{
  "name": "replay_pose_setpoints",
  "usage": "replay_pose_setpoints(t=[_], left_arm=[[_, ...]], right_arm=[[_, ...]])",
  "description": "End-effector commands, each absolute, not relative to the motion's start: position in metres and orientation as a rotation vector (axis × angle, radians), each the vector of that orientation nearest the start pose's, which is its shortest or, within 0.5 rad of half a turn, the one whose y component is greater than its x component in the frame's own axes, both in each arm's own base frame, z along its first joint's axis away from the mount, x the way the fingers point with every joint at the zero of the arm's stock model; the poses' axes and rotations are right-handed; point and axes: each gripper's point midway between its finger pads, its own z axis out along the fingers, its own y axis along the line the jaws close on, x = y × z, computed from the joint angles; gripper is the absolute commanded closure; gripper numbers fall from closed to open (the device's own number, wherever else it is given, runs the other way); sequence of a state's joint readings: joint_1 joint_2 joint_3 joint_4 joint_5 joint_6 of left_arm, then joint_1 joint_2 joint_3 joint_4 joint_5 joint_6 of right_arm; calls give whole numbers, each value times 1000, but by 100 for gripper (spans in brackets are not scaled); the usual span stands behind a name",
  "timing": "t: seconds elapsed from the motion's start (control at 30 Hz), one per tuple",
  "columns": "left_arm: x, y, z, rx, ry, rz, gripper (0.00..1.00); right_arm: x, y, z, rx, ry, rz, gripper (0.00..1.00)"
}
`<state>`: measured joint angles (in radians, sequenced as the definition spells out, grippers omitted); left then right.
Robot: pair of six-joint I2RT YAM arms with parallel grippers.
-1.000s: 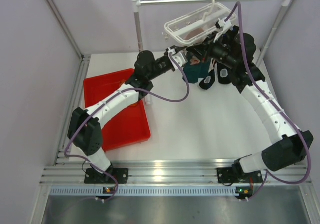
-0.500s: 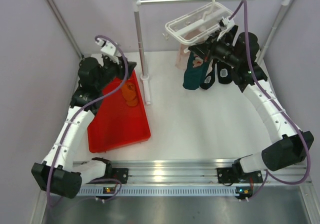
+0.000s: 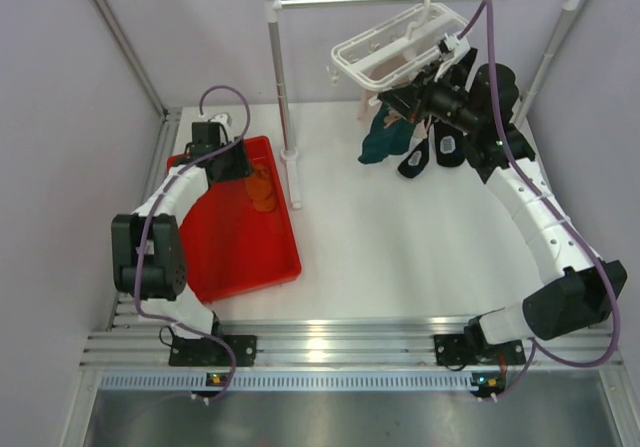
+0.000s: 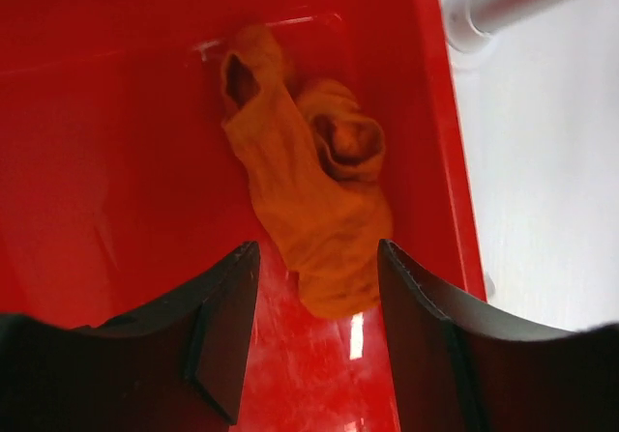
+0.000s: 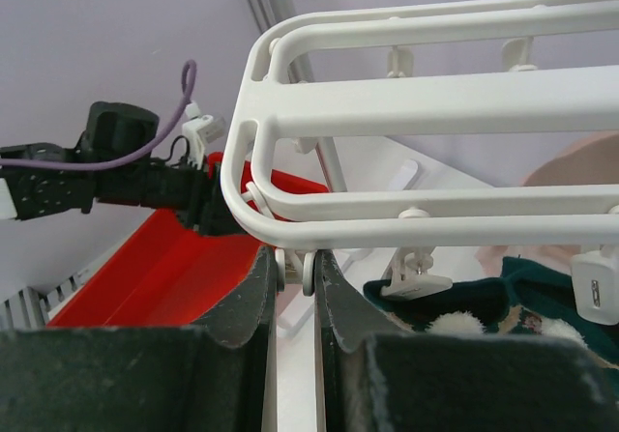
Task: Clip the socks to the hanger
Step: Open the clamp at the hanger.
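Over the red tray (image 4: pixel 97 161), left gripper (image 4: pixel 314 326) gapes empty with orange socks (image 4: pixel 314 195) heaped at its 12 o'clock, so drop straight and pinch just one cuff, while right gripper (image 5: pixel 295 287) sits narrow, squeezing a clip (image 5: pixel 295 270) on the hanger (image 5: pixel 435 99).

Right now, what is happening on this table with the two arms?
The left gripper hangs open over two bright orange fabric socks lying in the red plastic tray. The right gripper is shut on a small white clip at the corner of the white plastic frame hanger, where dark teal socks already hang.
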<state>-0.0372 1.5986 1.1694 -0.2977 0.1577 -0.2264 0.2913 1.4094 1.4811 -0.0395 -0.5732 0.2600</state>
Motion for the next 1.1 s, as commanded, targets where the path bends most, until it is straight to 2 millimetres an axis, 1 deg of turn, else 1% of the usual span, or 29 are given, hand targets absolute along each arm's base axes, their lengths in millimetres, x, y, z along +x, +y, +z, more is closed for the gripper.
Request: replay_pose_setpoints(t=[0.0,0.03,0.07,0.1,0.17,0.2,0.3,0.37,0.43,0.5,0.53,0.6,0.73,0.77,0.87,0.97,1.07], left_arm=[[479,-42,153,-245,2203,-262,43],[484,-40,147,-260,2213,-250,43],[488,-33,142,-299,2220,-211,43],[498,-32,132,-312,2234,-212,43],[507,-32,127,-330,2236,-232,44],[516,-34,122,-336,2236,-245,44],[528,-36,114,-351,2244,-257,45],[529,-31,104,-375,2279,-222,47],[527,-23,99,-404,2300,-201,48],[519,-23,95,-415,2325,-214,49],[517,-9,95,-447,2322,-200,49],[507,-7,93,-436,2340,-203,48],[493,-9,86,-420,2373,-217,46],[490,-11,80,-415,2387,-227,46],[489,-21,73,-399,2414,-290,45],[492,-29,74,-408,2405,-350,44],[491,-31,70,-427,2412,-368,46]], right_arm=[[394,217,437,-493,1488,824,100],[394,217,437,-494,1488,822,100],[396,218,436,-496,1492,823,100],[397,218,435,-493,1496,823,100],[400,219,435,-493,1498,824,100],[401,219,434,-493,1499,824,100],[404,220,432,-490,1506,825,100],[405,220,433,-492,1504,822,100],[405,219,435,-496,1500,816,100],[405,218,436,-494,1498,812,100],[404,218,435,-497,1499,812,100],[404,217,435,-498,1499,811,100],[403,217,433,-499,1499,814,100],[403,217,433,-499,1499,814,100],[404,217,431,-498,1502,814,100],[403,217,432,-503,1500,810,100],[404,217,431,-504,1502,807,100]])
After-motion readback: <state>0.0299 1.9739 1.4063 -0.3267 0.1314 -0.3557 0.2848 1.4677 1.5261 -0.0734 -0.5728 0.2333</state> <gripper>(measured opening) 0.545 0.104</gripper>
